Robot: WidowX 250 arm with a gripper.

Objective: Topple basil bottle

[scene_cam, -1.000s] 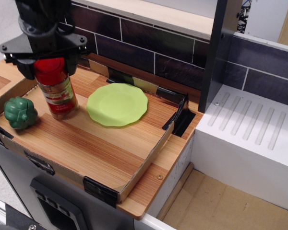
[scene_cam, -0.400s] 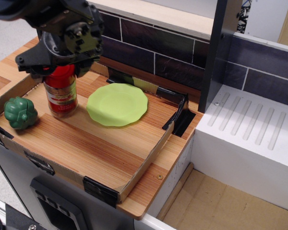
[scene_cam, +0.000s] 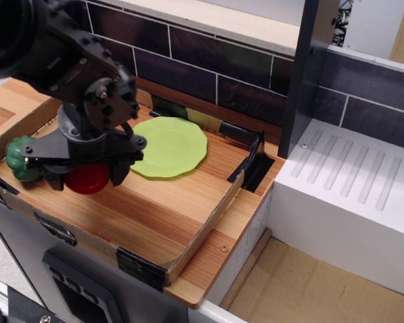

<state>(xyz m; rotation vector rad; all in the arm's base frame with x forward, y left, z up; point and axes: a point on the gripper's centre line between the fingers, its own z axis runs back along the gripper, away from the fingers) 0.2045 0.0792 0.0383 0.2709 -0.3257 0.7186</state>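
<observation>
Basil bottle (scene_cam: 88, 179) shows only as its round red cap, glossy and smooth, low over the front-left part of the wooden tray; its clear body and label are hidden behind the robot's black hardware. Going from big to small: the bench (scene_cam: 209, 269) is pale striped wood, with a dark tiled wall behind it and a white ribbed block to the right. On the bench sits a shallow wooden tray (scene_cam: 188, 242) with black corner brackets. A matte black end effector (scene_cam: 84, 165), built of angular plates and round joints, hangs over the tray's left side. A smooth lime-green plate (scene_cam: 172, 145) with a scalloped rim lies flat toward the back of the tray. A small green pepper-shaped toy (scene_cam: 17, 158), lumpy and dull, sits at the tray's left edge, partly covered by the end effector.

The cap sits directly under and between the two prongs of the end effector, which bracket it; whether they press on it cannot be told.

A second ago the bottle stood upright with its label in view and the end effector high at its cap; now the end effector is lower and nearer the front, and only the cap shows.
</observation>
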